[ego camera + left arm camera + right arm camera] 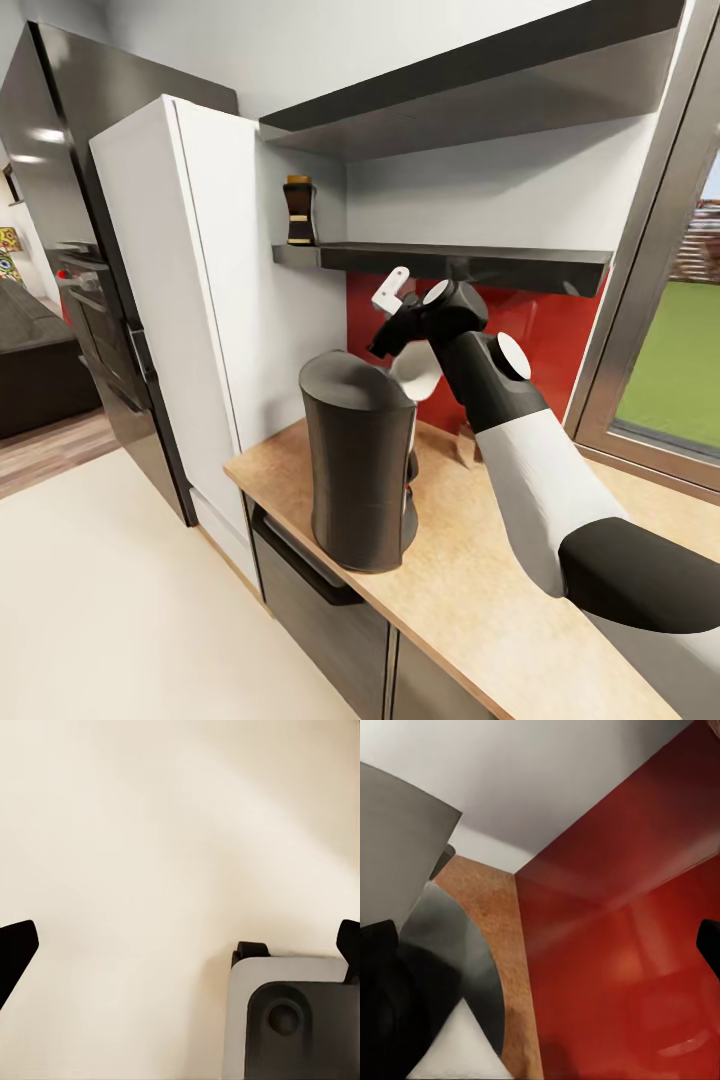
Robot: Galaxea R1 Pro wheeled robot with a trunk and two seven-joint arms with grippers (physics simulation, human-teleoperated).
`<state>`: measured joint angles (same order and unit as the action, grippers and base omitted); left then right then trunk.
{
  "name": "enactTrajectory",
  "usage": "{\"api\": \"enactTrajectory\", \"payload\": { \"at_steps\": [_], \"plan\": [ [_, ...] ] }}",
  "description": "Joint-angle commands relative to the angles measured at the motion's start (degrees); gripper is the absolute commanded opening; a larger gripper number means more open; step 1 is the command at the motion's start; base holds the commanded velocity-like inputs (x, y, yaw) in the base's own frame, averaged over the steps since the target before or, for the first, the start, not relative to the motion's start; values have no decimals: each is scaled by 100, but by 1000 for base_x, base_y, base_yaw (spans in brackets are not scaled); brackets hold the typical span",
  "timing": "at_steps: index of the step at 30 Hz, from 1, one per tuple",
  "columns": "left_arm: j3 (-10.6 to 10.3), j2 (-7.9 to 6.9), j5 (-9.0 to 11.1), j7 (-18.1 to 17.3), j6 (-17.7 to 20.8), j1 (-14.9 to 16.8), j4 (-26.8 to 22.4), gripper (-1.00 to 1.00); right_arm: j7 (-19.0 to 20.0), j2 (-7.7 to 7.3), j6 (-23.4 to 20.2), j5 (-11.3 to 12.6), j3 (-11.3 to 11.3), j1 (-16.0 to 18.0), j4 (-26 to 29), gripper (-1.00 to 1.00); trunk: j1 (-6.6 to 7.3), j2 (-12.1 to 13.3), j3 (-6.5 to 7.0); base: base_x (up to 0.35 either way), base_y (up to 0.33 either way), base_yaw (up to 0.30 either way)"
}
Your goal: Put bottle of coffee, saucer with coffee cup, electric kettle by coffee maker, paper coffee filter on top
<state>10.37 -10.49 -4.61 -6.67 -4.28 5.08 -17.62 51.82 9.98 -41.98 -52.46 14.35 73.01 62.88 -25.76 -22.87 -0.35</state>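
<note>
Right claw (400, 345) has let go of the white filter (418, 372) just above the coffee maker (360, 460); check it sits level, centred over the top.

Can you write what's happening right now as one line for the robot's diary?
right arm: raised over coffee maker, white paper filter at gripper | coffee bottle: on shelf | counter: coffee maker, small brown item

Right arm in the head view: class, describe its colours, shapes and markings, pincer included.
The right arm has a white forearm shell between black joint sections, with round white caps on the black wrist joints. A small white bracket sits by the right pincer, which is black. No cables or lettering show.
</note>
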Motion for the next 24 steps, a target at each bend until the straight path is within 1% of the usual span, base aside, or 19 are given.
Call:
{"api": "enactTrajectory", "payload": {
  "at_steps": [1,16,24],
  "plan": [
    [47,3,-49,-36,-20,2,5,100,47,1,-11,-56,2,3,6,100,-2,-5,-4,7,5,0],
    [51,3,-49,-36,-20,3,26,100,42,1,-11,-62,-8,3,21,100,-2,-5,-4,0,0,0],
    [53,3,-45,-36,-20,4,26,100,-70,1,-11,-55,-11,3,288,100,-2,-5,-4,0,0,0]
  ]
}}
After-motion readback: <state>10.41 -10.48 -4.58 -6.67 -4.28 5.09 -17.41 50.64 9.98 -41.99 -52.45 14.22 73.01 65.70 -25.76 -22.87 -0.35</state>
